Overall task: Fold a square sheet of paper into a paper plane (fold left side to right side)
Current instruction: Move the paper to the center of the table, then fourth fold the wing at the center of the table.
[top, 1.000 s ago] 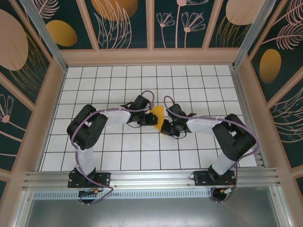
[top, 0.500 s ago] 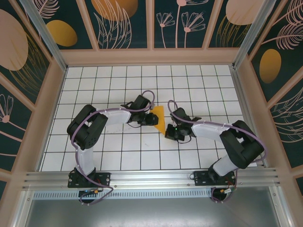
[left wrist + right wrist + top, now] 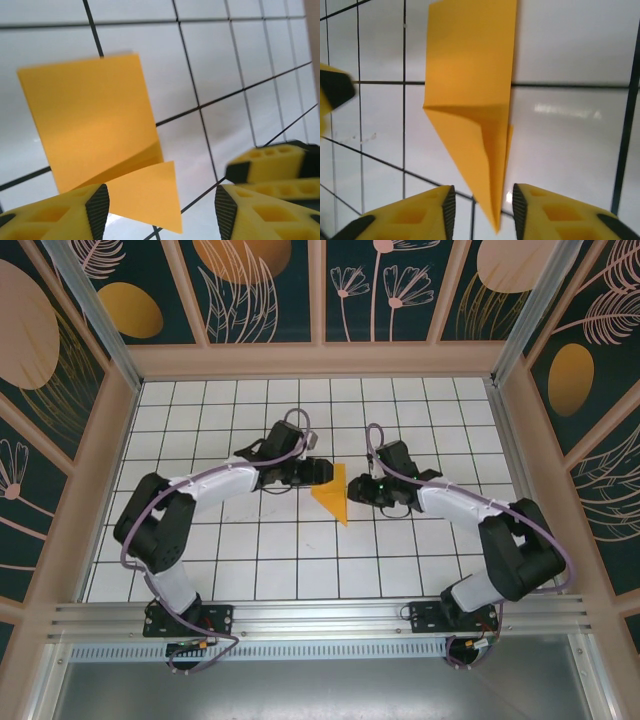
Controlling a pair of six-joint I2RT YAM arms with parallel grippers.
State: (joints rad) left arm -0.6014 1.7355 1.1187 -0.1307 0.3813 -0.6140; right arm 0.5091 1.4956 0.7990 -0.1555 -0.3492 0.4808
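Note:
The bright orange sheet of paper (image 3: 333, 495) lies on the white grid tiles between the two grippers, folded into a narrow shape with one pointed end. My left gripper (image 3: 318, 472) is just left of it, jaws open. In the left wrist view a loose triangular flap (image 3: 145, 195) lifts between my left gripper's (image 3: 161, 212) pads without being pinched. My right gripper (image 3: 364, 488) is just right of the paper, also open. In the right wrist view the paper (image 3: 470, 75) points its tip between my right gripper's (image 3: 484, 212) pads, with a gap on each side.
The tiled floor (image 3: 200, 420) is boxed in by wooden rails and patterned walls (image 3: 250, 290). A yellow finger of the right gripper (image 3: 270, 165) shows at the right of the left wrist view. Both arms reach in over the middle tiles.
Both grippers have opened and let go of the paper, then shifted toward the far side. The paper has dropped flatter onto the tiles. The left arm has drawn back and up.

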